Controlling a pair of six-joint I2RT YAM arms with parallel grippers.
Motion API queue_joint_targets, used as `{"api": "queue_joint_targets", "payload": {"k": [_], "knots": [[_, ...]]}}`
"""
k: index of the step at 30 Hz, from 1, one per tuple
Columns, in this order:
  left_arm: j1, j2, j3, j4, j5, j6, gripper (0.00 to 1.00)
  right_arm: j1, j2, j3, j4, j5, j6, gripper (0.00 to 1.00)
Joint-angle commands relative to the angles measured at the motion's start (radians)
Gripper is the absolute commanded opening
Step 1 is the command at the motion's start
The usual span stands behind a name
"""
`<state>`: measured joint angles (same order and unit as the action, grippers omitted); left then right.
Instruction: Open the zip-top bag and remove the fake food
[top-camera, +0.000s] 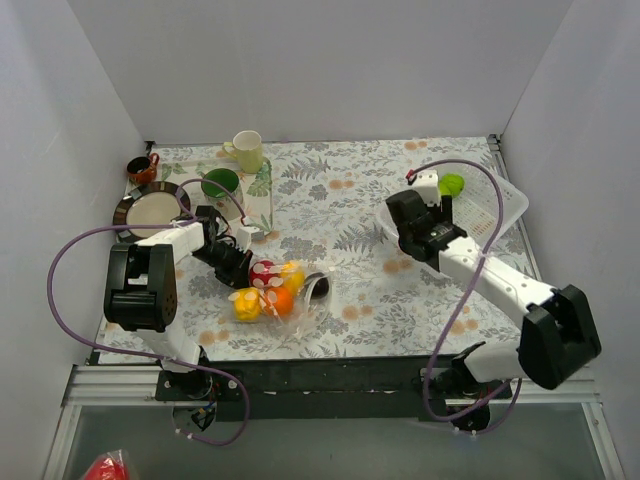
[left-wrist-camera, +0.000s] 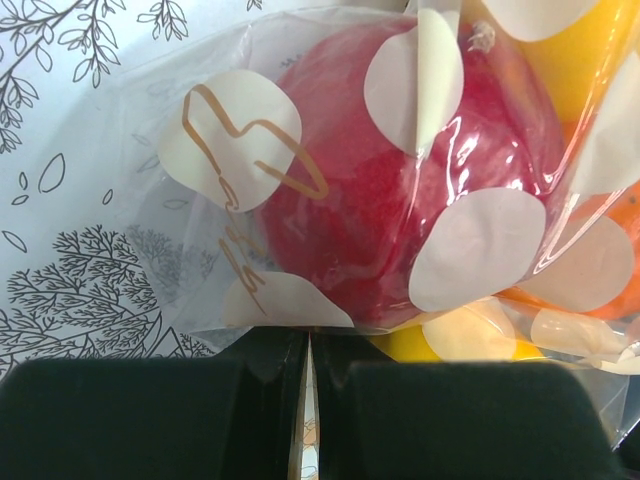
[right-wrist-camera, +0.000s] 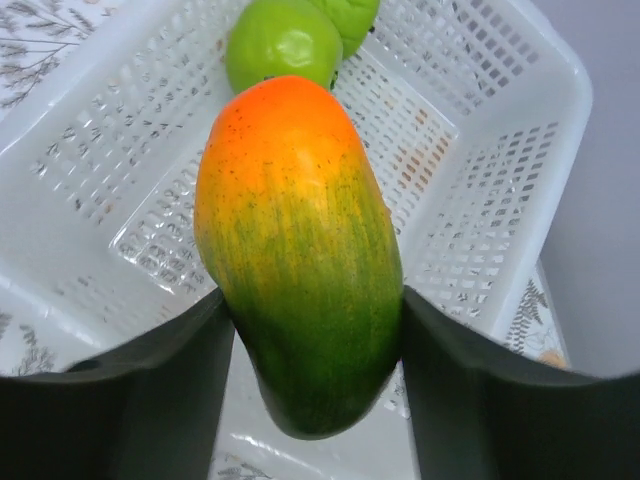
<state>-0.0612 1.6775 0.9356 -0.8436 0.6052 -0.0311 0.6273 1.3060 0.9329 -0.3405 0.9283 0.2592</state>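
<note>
The clear zip-top bag (top-camera: 300, 292) with white dots lies on the table left of centre, holding red (top-camera: 262, 271), yellow (top-camera: 247, 305) and orange (top-camera: 280, 301) fake food. My left gripper (top-camera: 236, 262) is shut on the bag's left edge; in the left wrist view the film (left-wrist-camera: 309, 400) runs between the closed fingers, with a red fruit (left-wrist-camera: 400, 180) just beyond. My right gripper (top-camera: 425, 222) is shut on a green-and-orange mango (right-wrist-camera: 300, 250) and holds it above the white basket (right-wrist-camera: 520, 130). A green fruit (right-wrist-camera: 285, 42) lies in the basket, also visible in the top view (top-camera: 451, 184).
A cream mug (top-camera: 246, 150), a green mug (top-camera: 219, 184), a small brown cup (top-camera: 141, 169) and a dark-rimmed plate (top-camera: 150, 210) stand at the back left. The white basket (top-camera: 510, 205) sits at the right, close to the wall.
</note>
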Motion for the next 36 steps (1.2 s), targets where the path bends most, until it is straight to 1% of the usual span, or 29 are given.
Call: {"api": "queue_joint_targets", "payload": {"k": [1,2,3,5,9,11,12,14,15,16,17,18,19,21,23,24,25,27,28,29,30,31,35,36], "knots": [[-0.005,-0.019,-0.023,0.041,-0.021,0.014,0.0,-0.06,0.16,0.156,-0.026,-0.081,-0.003,0.98],[-0.005,-0.021,-0.023,0.041,-0.021,0.013,0.0,-0.06,0.192,0.19,-0.105,-0.085,0.03,0.98],[-0.005,-0.022,-0.023,0.04,-0.021,0.013,0.0,-0.06,0.22,0.251,-0.147,-0.095,0.044,0.98],[-0.005,-0.022,-0.023,0.037,-0.021,0.019,0.0,-0.055,0.263,0.271,-0.172,-0.135,0.048,0.98],[-0.005,-0.021,-0.029,0.046,-0.024,0.019,0.0,-0.054,0.239,0.218,-0.05,-0.192,0.0,0.98],[-0.005,-0.015,-0.027,0.049,-0.022,0.017,0.0,-0.054,0.256,0.218,-0.031,-0.215,-0.012,0.98],[-0.005,-0.012,-0.027,0.049,-0.022,0.014,0.0,-0.054,0.269,0.222,-0.031,-0.22,-0.017,0.96],[-0.005,-0.009,-0.026,0.049,-0.021,0.014,0.0,-0.055,0.318,0.239,-0.045,-0.241,-0.011,0.88],[-0.005,-0.01,-0.026,0.049,-0.019,0.013,0.0,-0.055,0.332,0.241,-0.054,-0.249,-0.005,0.75],[-0.003,-0.012,-0.027,0.051,-0.019,0.011,0.0,-0.054,0.354,0.239,-0.057,-0.279,0.009,0.68],[-0.005,-0.015,-0.026,0.051,-0.019,0.011,0.0,-0.054,0.36,0.224,-0.055,-0.298,0.017,0.63],[-0.005,-0.016,-0.027,0.049,-0.021,0.013,0.0,-0.054,0.363,0.212,-0.052,-0.318,0.023,0.55],[-0.003,-0.016,-0.029,0.051,-0.021,0.013,0.0,-0.043,0.355,0.196,-0.034,-0.35,0.035,0.51],[-0.005,-0.016,-0.031,0.054,-0.022,0.014,0.0,-0.023,0.335,0.133,-0.014,-0.367,0.048,0.45],[-0.005,-0.013,-0.031,0.055,-0.025,0.016,0.0,0.018,0.296,0.094,-0.003,-0.388,0.07,0.42],[-0.005,-0.009,-0.029,0.055,-0.024,0.014,0.0,0.035,0.28,0.061,-0.003,-0.393,0.078,0.34],[-0.005,-0.006,-0.026,0.055,-0.024,0.014,0.0,0.072,0.248,0.046,-0.008,-0.391,0.087,0.29],[-0.005,-0.005,-0.024,0.055,-0.019,0.013,0.0,0.109,0.217,0.008,-0.031,-0.376,0.12,0.25],[-0.005,-0.004,-0.023,0.055,-0.018,0.013,0.0,0.136,0.182,-0.002,-0.041,-0.338,0.13,0.25],[-0.003,-0.004,-0.023,0.055,-0.016,0.011,0.0,0.146,0.167,-0.009,-0.061,-0.313,0.149,0.27],[-0.005,-0.004,-0.023,0.055,-0.015,0.011,0.0,0.15,0.151,-0.012,-0.093,-0.289,0.158,0.42],[-0.005,-0.002,-0.023,0.055,-0.016,0.013,0.0,0.15,0.119,-0.009,-0.113,-0.245,0.163,0.48],[-0.003,-0.005,-0.027,0.052,-0.021,0.014,0.0,0.173,0.023,0.024,-0.155,-0.145,0.15,0.76],[-0.005,-0.005,-0.026,0.054,-0.021,0.014,0.0,0.187,-0.012,0.036,-0.149,-0.125,0.132,0.8]]}}
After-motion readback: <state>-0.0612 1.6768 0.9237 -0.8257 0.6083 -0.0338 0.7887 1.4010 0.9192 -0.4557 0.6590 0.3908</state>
